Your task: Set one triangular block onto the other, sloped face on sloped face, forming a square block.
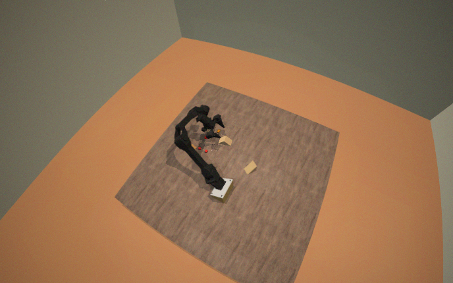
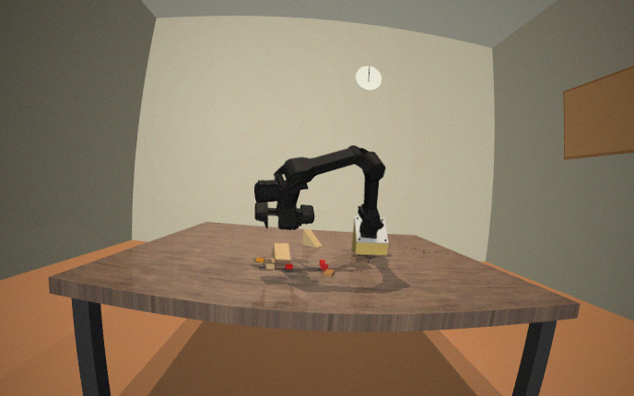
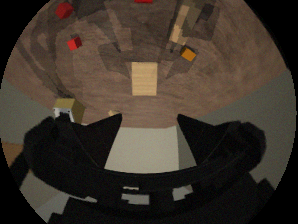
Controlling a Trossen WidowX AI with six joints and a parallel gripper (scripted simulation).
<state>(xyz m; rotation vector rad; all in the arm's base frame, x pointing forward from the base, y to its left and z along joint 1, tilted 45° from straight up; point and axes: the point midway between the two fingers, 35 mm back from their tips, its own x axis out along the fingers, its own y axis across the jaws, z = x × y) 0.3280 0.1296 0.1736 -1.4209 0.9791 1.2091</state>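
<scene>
One tan triangular block (image 1: 225, 141) (image 2: 281, 251) (image 3: 144, 79) rests on the table, its shape roof-like in the top view; which face is down is hard to tell. The other triangular block (image 1: 250, 167) (image 2: 311, 238) stands apart, nearer the arm's base, its slope falling to the right in the exterior view. The blocks do not touch. My gripper (image 1: 221, 131) (image 3: 150, 116) is wide open and empty, tilted, and held above the table near the first block. In the wrist view that block lies beyond the fingertips, not between them.
Small red cubes (image 1: 206, 151) (image 2: 288, 266) (image 3: 74, 43), an orange piece (image 1: 218, 130) (image 2: 260, 260) (image 3: 188, 54), a small tan block (image 2: 270, 264) (image 3: 179, 25) and another orange piece (image 2: 329, 272) lie near the first block. The arm's base (image 1: 222, 187) (image 2: 370, 247) stands on the table.
</scene>
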